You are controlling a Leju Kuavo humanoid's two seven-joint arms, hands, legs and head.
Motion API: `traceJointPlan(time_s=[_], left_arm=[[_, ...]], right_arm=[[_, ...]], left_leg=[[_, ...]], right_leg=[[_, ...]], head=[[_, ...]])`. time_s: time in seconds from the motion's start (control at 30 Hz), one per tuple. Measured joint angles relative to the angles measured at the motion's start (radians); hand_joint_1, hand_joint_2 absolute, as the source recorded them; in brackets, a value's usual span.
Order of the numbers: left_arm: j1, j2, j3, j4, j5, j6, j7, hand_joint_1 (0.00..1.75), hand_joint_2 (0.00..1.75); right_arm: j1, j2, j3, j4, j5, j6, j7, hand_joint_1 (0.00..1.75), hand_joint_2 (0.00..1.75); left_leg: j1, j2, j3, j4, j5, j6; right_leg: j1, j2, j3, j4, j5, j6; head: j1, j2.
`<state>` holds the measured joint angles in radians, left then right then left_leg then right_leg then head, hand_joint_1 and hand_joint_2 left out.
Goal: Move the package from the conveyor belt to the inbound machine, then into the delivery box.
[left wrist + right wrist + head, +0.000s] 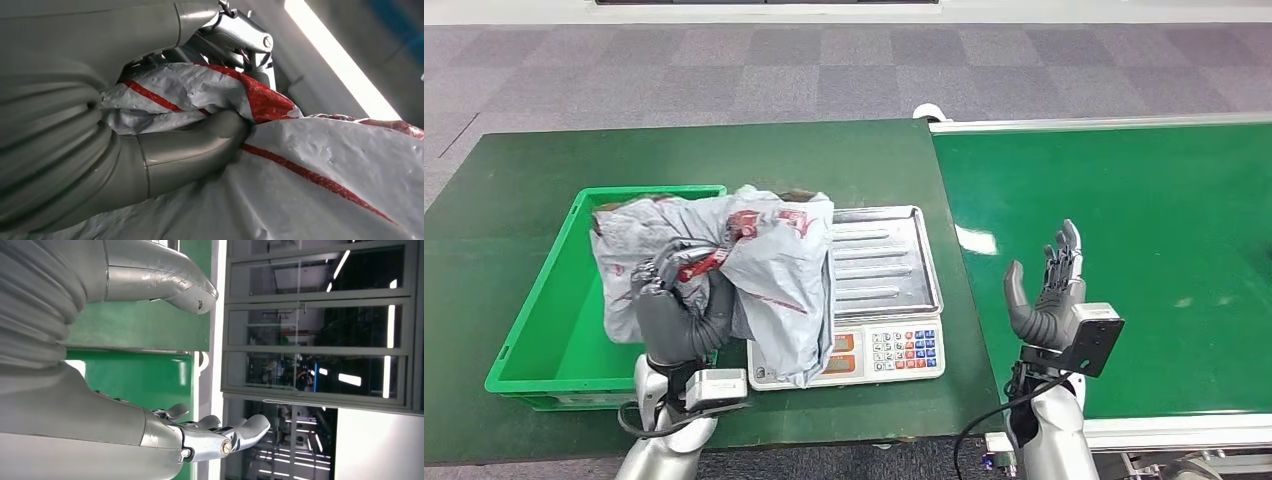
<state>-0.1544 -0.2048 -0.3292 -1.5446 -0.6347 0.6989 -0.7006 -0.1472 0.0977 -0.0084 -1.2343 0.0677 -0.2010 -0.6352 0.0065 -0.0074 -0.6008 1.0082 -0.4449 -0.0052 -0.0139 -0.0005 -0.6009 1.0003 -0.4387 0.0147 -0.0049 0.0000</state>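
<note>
A grey plastic package [764, 260] with red print hangs crumpled from my left hand [676, 310], which grips it by a bunched fold. It drapes partly over the green delivery box [534, 330] and partly over the left side of the scale's steel tray [889, 262]. Up close, my left hand's thumb [200, 145] presses into the grey and red wrap [325, 165]. My right hand [1049, 295] is open, fingers up, over the near left part of the green conveyor belt [1144, 230], holding nothing. In the right wrist view the right hand [210, 437] is spread and empty.
The scale's keypad and display [894, 350] face me at the table's front. The dark green table [724, 155] carries the box and the scale. A white rail [1104, 122] borders the belt's far side. Grey carpet lies beyond.
</note>
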Motion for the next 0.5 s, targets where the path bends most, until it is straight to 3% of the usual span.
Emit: traceJointPlan(time_s=[0.2,0.3,0.43,0.5], left_arm=[[0.020,-0.012,0.020,-0.099,-0.024,0.000,0.000,1.75,1.75],[0.026,-0.031,0.059,-0.131,-0.168,0.000,0.000,1.75,1.75],[-0.010,-0.078,0.224,-0.106,-0.524,0.000,0.015,1.75,1.75],[-0.062,-0.088,0.321,-0.034,-0.650,0.000,0.097,1.75,1.75]], right_arm=[[-0.014,0.000,0.000,0.022,-0.004,-0.001,-0.007,0.00,1.75],[-0.012,0.000,0.003,0.025,-0.014,-0.008,-0.010,0.00,1.75],[0.007,0.000,0.011,0.022,-0.025,-0.023,-0.011,0.00,1.75],[0.017,0.000,0.015,0.019,-0.026,-0.029,-0.011,0.00,1.75]], left_leg=[[0.000,0.000,0.000,0.000,0.000,0.000],[0.000,0.000,0.000,0.000,0.000,0.000],[0.000,0.000,0.001,0.000,0.000,0.000],[0.000,0.001,0.001,0.000,0.001,0.000]], right_leg=[[0.000,0.000,0.000,0.000,0.000,0.000],[0.000,0.000,0.000,0.000,0.000,0.000],[0.000,0.000,-0.001,0.000,0.000,0.000],[0.000,0.000,-0.001,0.000,0.000,0.000]], head=[[0.000,0.000],[0.000,0.000],[0.000,0.000],[0.000,0.000]])
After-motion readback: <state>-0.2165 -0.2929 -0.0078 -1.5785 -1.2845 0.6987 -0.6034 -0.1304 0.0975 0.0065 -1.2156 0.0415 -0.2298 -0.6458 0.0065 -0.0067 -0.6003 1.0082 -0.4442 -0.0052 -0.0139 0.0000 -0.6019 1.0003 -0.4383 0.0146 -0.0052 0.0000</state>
